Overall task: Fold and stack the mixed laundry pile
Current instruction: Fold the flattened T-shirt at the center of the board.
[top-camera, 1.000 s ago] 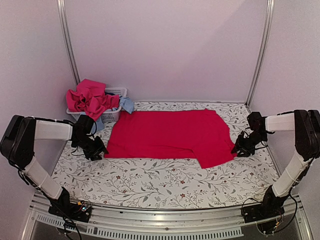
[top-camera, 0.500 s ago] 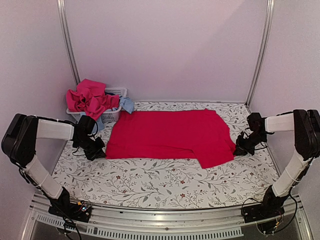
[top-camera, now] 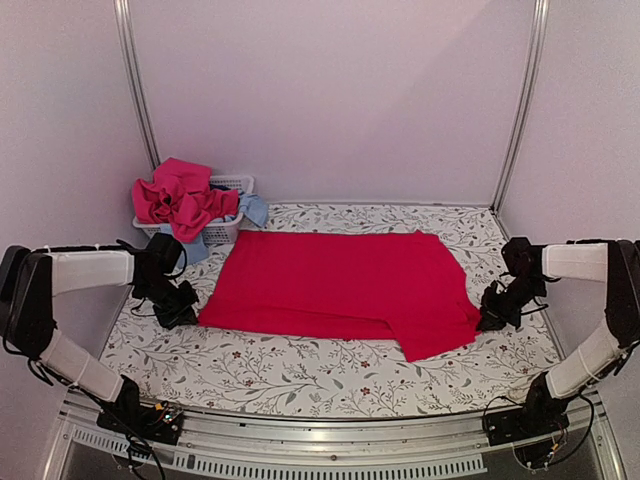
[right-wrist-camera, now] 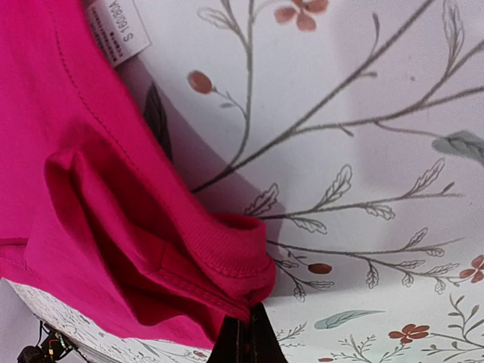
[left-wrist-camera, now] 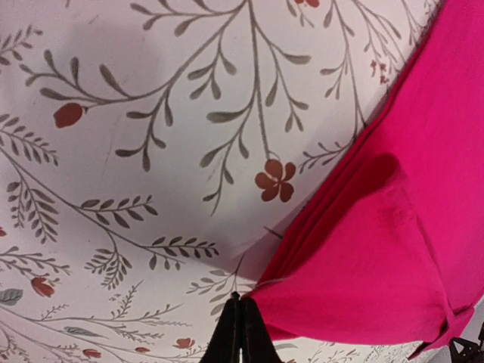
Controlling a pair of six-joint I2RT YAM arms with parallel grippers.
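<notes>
Red garment (top-camera: 340, 285) lies flat mid-table (top-camera: 330, 375). Left gripper (top-camera: 183, 313) jaws pinch its left corner, and right gripper (top-camera: 492, 318) jaws pinch its right edge. Laundry pile (top-camera: 180, 195) fills the basket (top-camera: 236, 183) in the far-left corner.

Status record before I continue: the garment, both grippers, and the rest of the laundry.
garment: red garment, spread flat on the table
left gripper: shut on the red garment's left corner
right gripper: shut on its right edge, near the size label
remaining pile: pink and light blue pieces heaped in the white basket, far left
</notes>
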